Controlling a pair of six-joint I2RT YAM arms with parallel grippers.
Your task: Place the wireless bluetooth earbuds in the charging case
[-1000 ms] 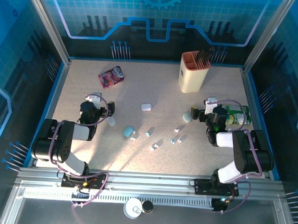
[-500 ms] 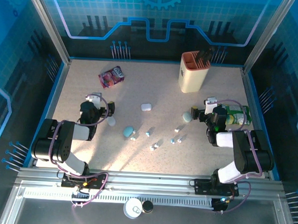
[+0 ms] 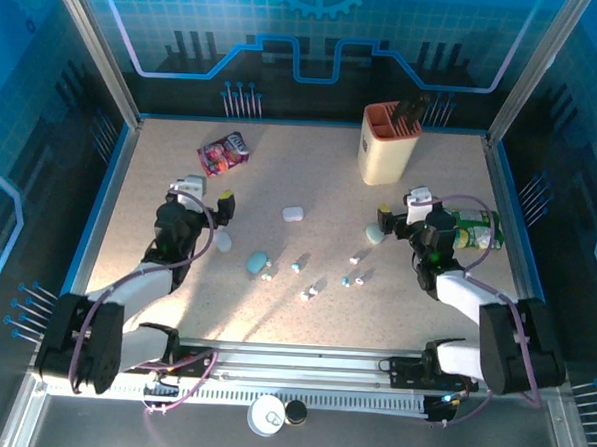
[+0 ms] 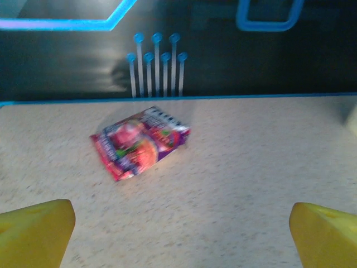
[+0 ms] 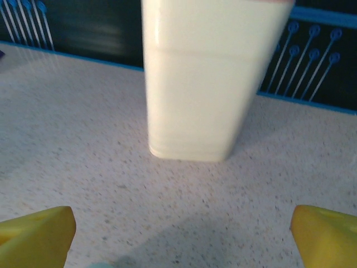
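step: approach, nothing grasped | left gripper point(image 4: 178, 237), right gripper point(image 5: 181, 237): held wide, empty | next: tiny white and pale-blue stemmed plastic earbuds point(image 3: 318, 285) between grippers to be pinched

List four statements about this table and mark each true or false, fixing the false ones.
1. The left tool and right tool both stand open and empty. True.
2. A red snack packet lies ahead of the left tool. True.
3. The cream utensil holder lies on its side. False: it stands upright.
4. The earbuds sit inside the cream utensil holder. False: they lie scattered on the table, between the two arms.
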